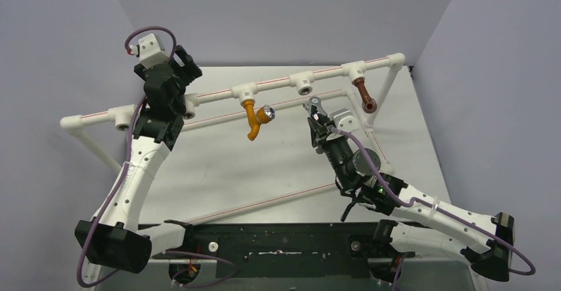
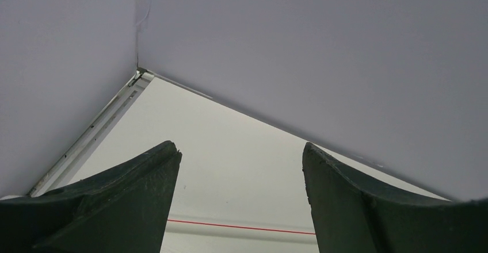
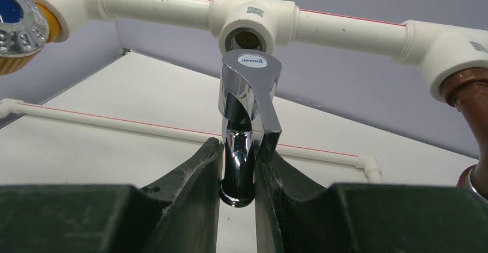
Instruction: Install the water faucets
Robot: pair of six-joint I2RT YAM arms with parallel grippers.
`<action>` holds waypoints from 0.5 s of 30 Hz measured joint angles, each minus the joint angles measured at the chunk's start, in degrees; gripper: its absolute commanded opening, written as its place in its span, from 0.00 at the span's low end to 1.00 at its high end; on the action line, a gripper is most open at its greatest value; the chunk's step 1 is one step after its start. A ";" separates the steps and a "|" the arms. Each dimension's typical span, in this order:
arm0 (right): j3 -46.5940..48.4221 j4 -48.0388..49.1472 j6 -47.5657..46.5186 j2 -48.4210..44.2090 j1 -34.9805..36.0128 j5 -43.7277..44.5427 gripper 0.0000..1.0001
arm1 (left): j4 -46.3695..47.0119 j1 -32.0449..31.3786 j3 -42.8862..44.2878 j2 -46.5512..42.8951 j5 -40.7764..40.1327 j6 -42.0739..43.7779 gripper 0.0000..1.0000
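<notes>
My right gripper (image 3: 238,164) is shut on the shiny silver faucet (image 3: 247,109), its lever handle up, held just below the open middle tee socket (image 3: 248,37) of the white pipe frame. In the top view the right gripper (image 1: 316,120) holds the silver faucet (image 1: 313,104) just below that socket (image 1: 305,87). The orange faucet (image 1: 255,119) with chrome knob hangs from the tee to its left and shows in the right wrist view (image 3: 20,26). The brown faucet (image 1: 364,94) hangs from the right tee, also in the right wrist view (image 3: 469,100). My left gripper (image 2: 239,172) is open and empty, up by the frame's left part (image 1: 182,63).
The white pipe frame (image 1: 212,96) with red stripes spans the back of the table, with a lower rail (image 1: 264,202) running diagonally in front. Another open tee socket (image 1: 123,124) sits at the left. Purple walls enclose the table on three sides.
</notes>
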 measured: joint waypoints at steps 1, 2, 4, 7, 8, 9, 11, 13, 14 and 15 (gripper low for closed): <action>0.04 0.31 -0.31 0.28 0.07 0.02 0.00 | 0.11 0.00 0.00 0.09 -0.24 -0.46 0.76; 0.11 0.68 -0.59 0.55 0.11 0.09 0.00 | 0.11 0.00 0.00 0.09 -0.50 -0.83 0.76; 0.50 1.27 -1.05 1.03 0.24 0.44 0.00 | 0.15 0.00 0.00 0.13 -0.98 -1.62 0.76; 1.07 2.43 -1.95 1.38 0.46 0.72 0.00 | 0.22 0.00 0.00 0.57 -1.99 -2.82 0.76; 1.36 2.71 -2.25 1.51 0.52 0.81 0.00 | 0.24 0.00 0.00 0.63 -2.25 -3.19 0.76; 1.62 3.15 -2.54 1.68 0.57 0.96 0.00 | 0.24 0.00 0.07 0.70 -2.62 -3.69 0.76; 2.10 3.85 -3.21 1.92 0.79 1.33 0.00 | 0.22 0.00 0.11 0.83 -3.45 -4.37 0.76; 2.34 4.81 -3.87 2.21 0.87 1.53 0.00 | 0.22 0.00 0.11 0.85 -3.93 -5.07 0.76; 2.40 5.27 -4.20 2.34 0.87 1.64 0.00 | 0.22 -0.02 0.11 0.85 -4.17 -5.29 0.76; 2.40 5.66 -4.42 2.49 0.87 1.84 0.00 | 0.20 -0.02 0.11 0.85 -4.44 -5.53 0.76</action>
